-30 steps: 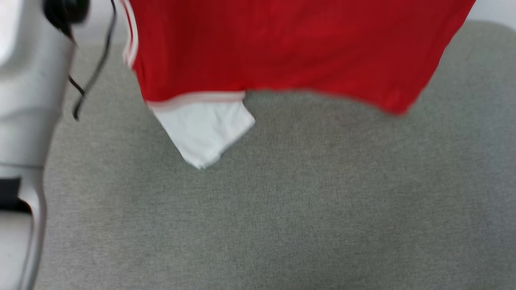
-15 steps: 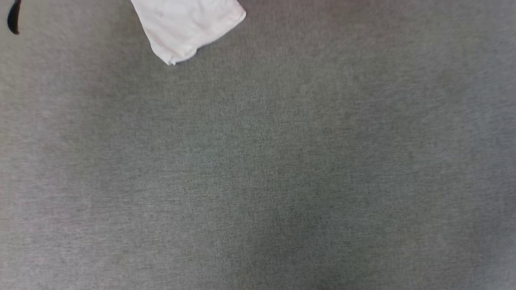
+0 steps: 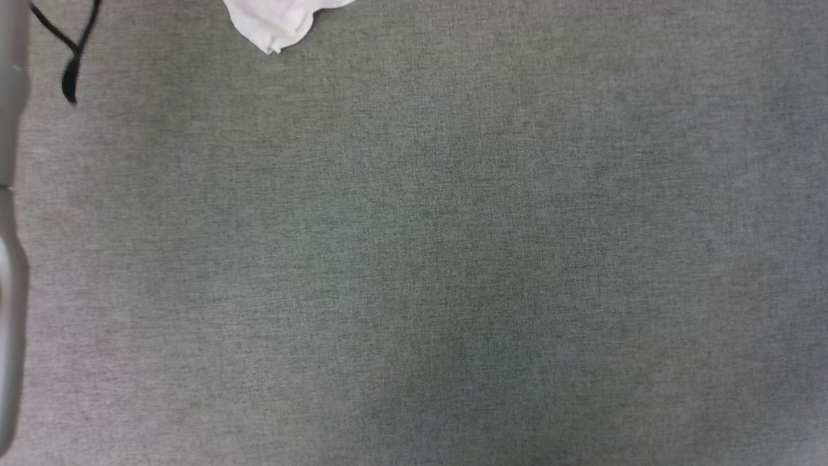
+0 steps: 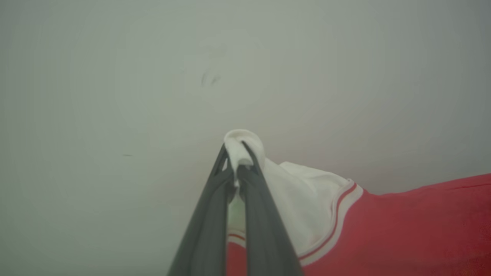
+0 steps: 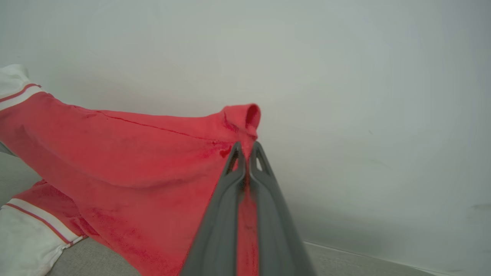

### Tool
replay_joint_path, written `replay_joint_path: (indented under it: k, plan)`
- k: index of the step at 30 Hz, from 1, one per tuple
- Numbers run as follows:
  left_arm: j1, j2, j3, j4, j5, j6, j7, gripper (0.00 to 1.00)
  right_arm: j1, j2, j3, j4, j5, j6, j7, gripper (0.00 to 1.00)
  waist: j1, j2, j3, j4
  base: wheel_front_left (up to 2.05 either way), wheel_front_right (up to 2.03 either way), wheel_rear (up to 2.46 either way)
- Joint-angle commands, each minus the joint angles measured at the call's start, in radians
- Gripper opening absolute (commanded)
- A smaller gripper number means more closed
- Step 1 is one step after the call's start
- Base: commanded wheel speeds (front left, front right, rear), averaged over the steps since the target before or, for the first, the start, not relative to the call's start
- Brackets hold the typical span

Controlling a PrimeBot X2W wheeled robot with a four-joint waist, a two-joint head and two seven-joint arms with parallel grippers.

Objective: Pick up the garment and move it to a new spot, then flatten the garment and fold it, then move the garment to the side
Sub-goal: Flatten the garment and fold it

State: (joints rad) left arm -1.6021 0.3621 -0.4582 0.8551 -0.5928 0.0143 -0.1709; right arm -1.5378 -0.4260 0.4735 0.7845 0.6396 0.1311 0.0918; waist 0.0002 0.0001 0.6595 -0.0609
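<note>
The garment is a red jersey with white sleeves and red-white striped trim. In the left wrist view my left gripper (image 4: 234,151) is shut on a bunched white sleeve of the garment (image 4: 402,222), held up in front of a pale wall. In the right wrist view my right gripper (image 5: 246,150) is shut on a pinched red edge of the garment (image 5: 115,153), which hangs stretched away to the left with a white sleeve low at the left. In the head view a white sleeve tip of the garment (image 3: 272,22) touches the grey surface at the top edge.
The grey fabric surface (image 3: 453,259) spreads across the head view. A pale forearm (image 3: 8,259) runs along the left edge, with a black cable (image 3: 68,71) dangling near the top left. A pale wall (image 5: 364,76) stands behind the held garment.
The head view has tilted down, so the red body of the garment has left the frame. The white sleeve tip now lies crumpled on the surface. The pale forearm and cable are back at the left edge.
</note>
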Motion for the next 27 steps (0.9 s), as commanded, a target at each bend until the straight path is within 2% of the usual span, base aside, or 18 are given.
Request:
replay_joint_path:
  k: [1, 6, 10, 16, 22, 27]
  plan:
    - [0.015, -0.006, 0.002, 0.012, -0.007, -0.007, -0.009, 0.0, 0.004, 0.0, 0.009, 0.007, 0.007, -0.001, -0.01, 0.0, -0.0002, -0.0001, -0.007, 0.003, 0.0, 0.0, 0.0]
    - [0.105, -0.031, 0.02, 0.098, -0.059, -0.051, -0.034, 0.0, 0.082, 0.0, 0.081, 0.032, 0.059, -0.001, -0.013, 0.0, -0.0002, -0.0001, -0.066, 0.012, 0.0, 0.0, 0.0]
    - [0.237, -0.049, 0.042, 0.149, -0.113, -0.088, -0.054, 0.0, 0.208, -0.022, 0.163, 0.032, 0.102, -0.001, -0.013, 0.0, -0.0002, -0.0001, -0.155, 0.02, 0.0, 0.0, 0.0]
    - [0.491, -0.023, 0.079, 0.149, -0.173, -0.115, -0.082, 0.0, 0.431, -0.07, 0.237, -0.007, 0.189, -0.001, -0.024, 0.0, -0.0002, -0.0001, -0.284, 0.027, 0.0, 0.0, 0.0]
    - [0.783, 0.005, 0.127, 0.05, -0.203, -0.09, -0.094, 0.0, 0.643, -0.116, 0.261, -0.064, 0.252, -0.001, -0.07, 0.0, -0.0002, -0.0001, -0.39, 0.028, 0.0, 0.0, 0.0]
    - [1.067, 0.04, 0.181, -0.123, -0.203, -0.018, -0.096, 0.0, 0.796, -0.134, 0.263, -0.105, 0.277, -0.001, -0.083, 0.0, -0.0002, -0.0001, -0.474, 0.013, 0.0, 0.0, 0.0]
